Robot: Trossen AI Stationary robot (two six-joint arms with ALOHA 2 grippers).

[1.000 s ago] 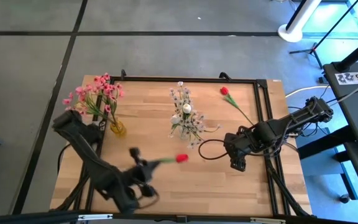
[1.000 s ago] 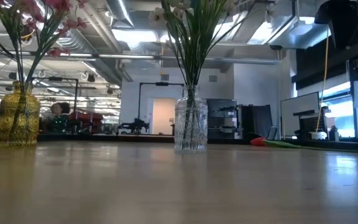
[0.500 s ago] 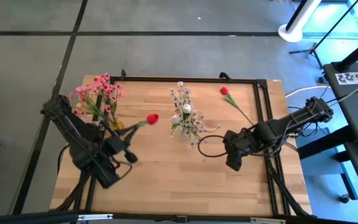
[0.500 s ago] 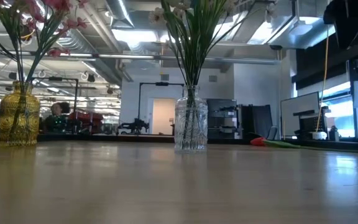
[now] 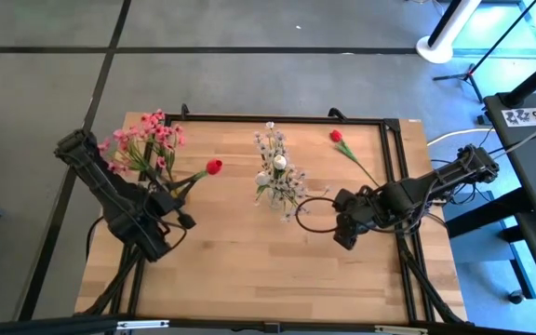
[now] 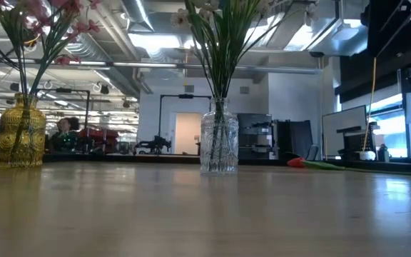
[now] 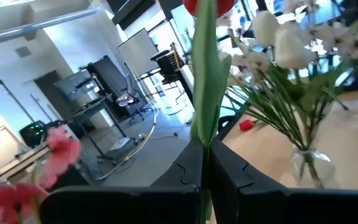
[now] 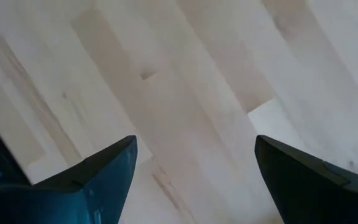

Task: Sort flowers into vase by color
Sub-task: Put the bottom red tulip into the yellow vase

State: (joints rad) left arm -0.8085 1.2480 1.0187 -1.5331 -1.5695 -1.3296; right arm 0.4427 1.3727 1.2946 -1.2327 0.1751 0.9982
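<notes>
My left gripper [image 5: 179, 187] is shut on a red rosebud [image 5: 214, 167] with a green stem. It holds the flower above the table's left part, beside the pink blossom sprays [image 5: 143, 138]. The yellow vase [image 6: 21, 139] holding those sprays is mostly hidden under the gripper in the high view. A clear vase [image 5: 277, 182] with white blossom sprigs stands mid-table. A second red rosebud [image 5: 337, 136] lies flat at the far right. My right gripper [image 5: 343, 234] hangs open above bare wood [image 8: 191, 106], right of the clear vase. My left gripper pinches the rosebud's green stem [image 7: 202, 134] between its two fingers, well below the bud [image 7: 207, 5]. The fingers lie about level and come from the table's left side. The stem sticks out past the fingertips toward the clear vase, and the flower is lifted clear of the table.
A black frame [image 5: 287, 118] runs round the wooden top. A dark cable loop [image 5: 313, 212] lies between the clear vase and my right gripper. Bare wood spreads across the near half of the table [image 5: 259, 270].
My left gripper has swung with the red rosebud from the table's near middle toward the left and far edges, up to the yellow vase, turning as it went. The bud stays clear of the table. My right gripper has rolled a little in place.
</notes>
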